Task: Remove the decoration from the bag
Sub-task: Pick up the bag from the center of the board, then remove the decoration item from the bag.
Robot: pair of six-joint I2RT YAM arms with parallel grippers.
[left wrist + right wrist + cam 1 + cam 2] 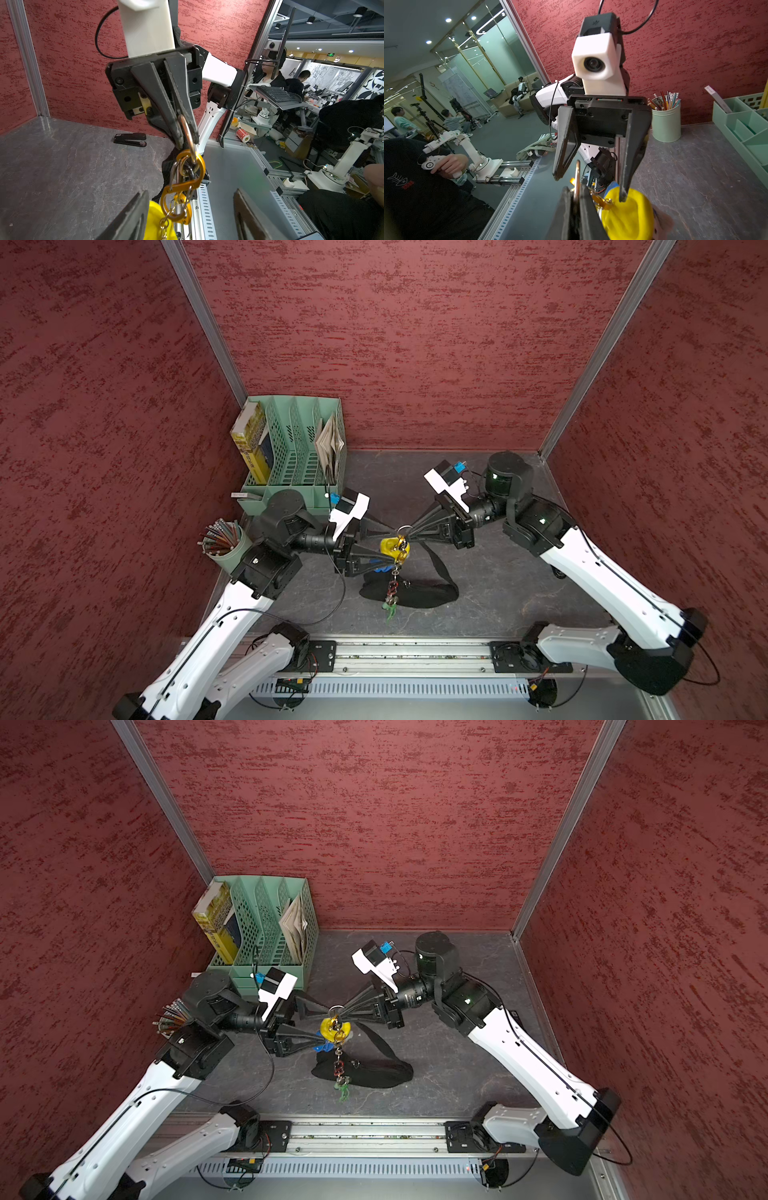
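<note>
Just above the bag (419, 595), a small black half-moon fabric pouch hanging above the dark counter (519, 605), two black robot hands meet tip to tip. The right hand (409, 534) points in from behind and to the right of the bag, its jaws pressed together on a metal ring (404, 529). The left wrist view shows that ring pinched edge-on between its two fingers.

The decoration (395, 549) hangs from the ring. It is made up of an orange S-shaped clip (182, 187), a yellow plush piece (627, 212), and a chain of red links (391, 587) ending in a small green figure (390, 609). In both top views the figure shows over the bag's front edge. Whether it touches the bag cannot be told.

The left hand (392, 544) points in from the left of the bag with its jaws wide apart and nothing gripped. The yellow plush sits between its fingers. In the right wrist view one fingertip (623, 195) touches the plush and the other stands clear.

The bag's black strap (438, 562) rises from its right end toward the ring. Behind and left of the bag stands a green desk organiser (291, 448) holding books. Left of the bag is a cup of pencils (666, 124), and off to its right a black stapler (131, 139) lies on the counter.
</note>
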